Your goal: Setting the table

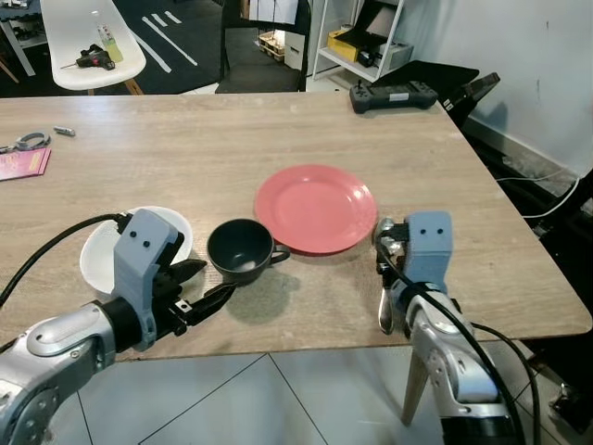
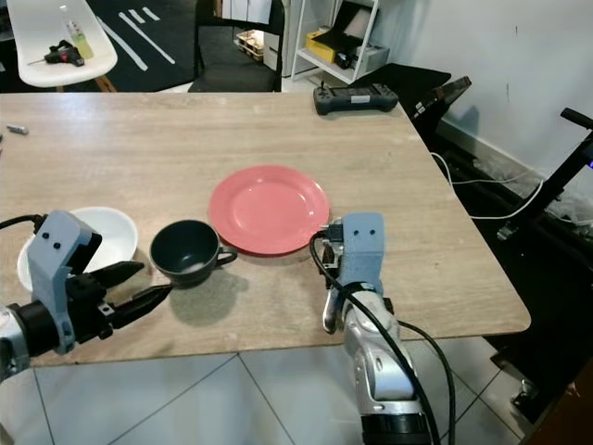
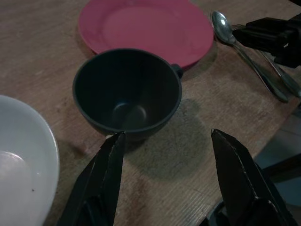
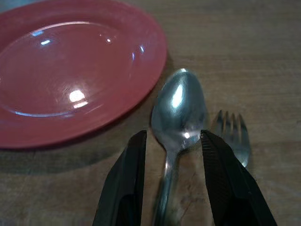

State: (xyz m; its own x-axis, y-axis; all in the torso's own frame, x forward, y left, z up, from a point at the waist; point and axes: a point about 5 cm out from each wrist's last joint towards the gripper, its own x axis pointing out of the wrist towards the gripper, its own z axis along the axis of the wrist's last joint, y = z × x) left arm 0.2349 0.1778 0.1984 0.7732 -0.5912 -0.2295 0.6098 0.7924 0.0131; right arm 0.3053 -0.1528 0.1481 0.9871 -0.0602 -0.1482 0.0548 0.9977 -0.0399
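Observation:
A red plate [image 1: 316, 208] lies near the middle of the wooden table [image 1: 232, 139]. Left of it stands a dark cup [image 1: 241, 250], upright and empty, its handle turned to the plate. A white bowl [image 1: 102, 255] sits further left. My left gripper [image 3: 167, 136] is open just on the near side of the cup, one fingertip [image 3: 116, 141] close to its base. Right of the plate a spoon [image 4: 178, 106] and a fork [image 4: 233, 129] lie side by side on the wood. My right gripper [image 4: 173, 134] is open, low over the spoon, its fingers on either side of the handle.
A black controller [image 1: 392, 95] rests at the table's far right corner. A pink booklet [image 1: 23, 162] and small metal items lie at the far left. The table's front edge runs just below both grippers. A white chair [image 1: 88, 42] and shelves stand behind.

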